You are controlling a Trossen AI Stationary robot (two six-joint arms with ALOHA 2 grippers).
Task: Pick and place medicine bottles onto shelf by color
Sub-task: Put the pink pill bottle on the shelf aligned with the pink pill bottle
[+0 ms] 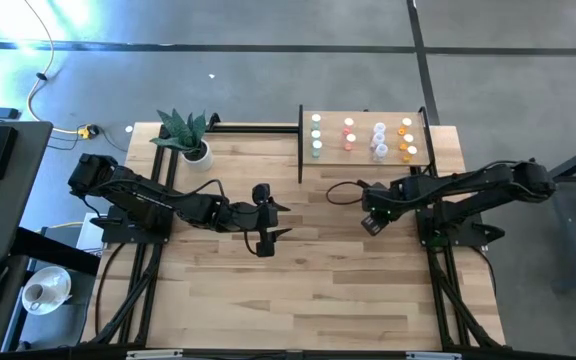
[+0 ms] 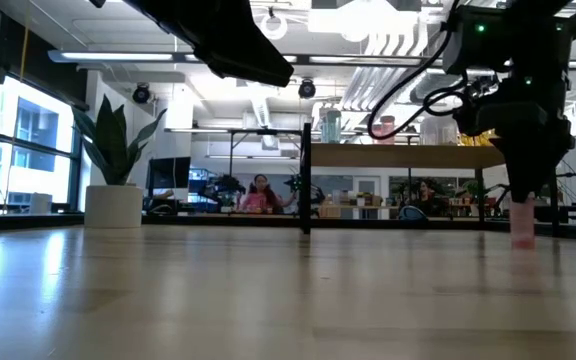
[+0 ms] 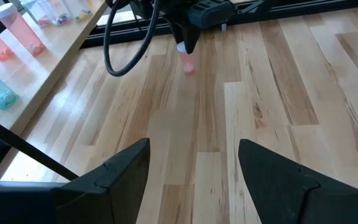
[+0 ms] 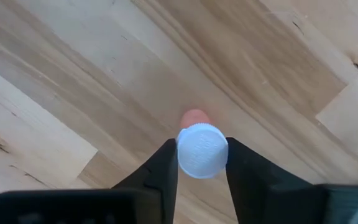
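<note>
The right end effector (image 4: 197, 165) points straight down, pinching an upright pink bottle (image 4: 201, 149) on the table (image 4: 73, 93).

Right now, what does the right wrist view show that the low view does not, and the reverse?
Only the right wrist view shows the pink bottle's white cap from above, between the right tool's fingers. Only the low view shows the shelf, the potted plant and people in the room behind. Both show the right tool closed on the pink bottle standing on the table.
</note>
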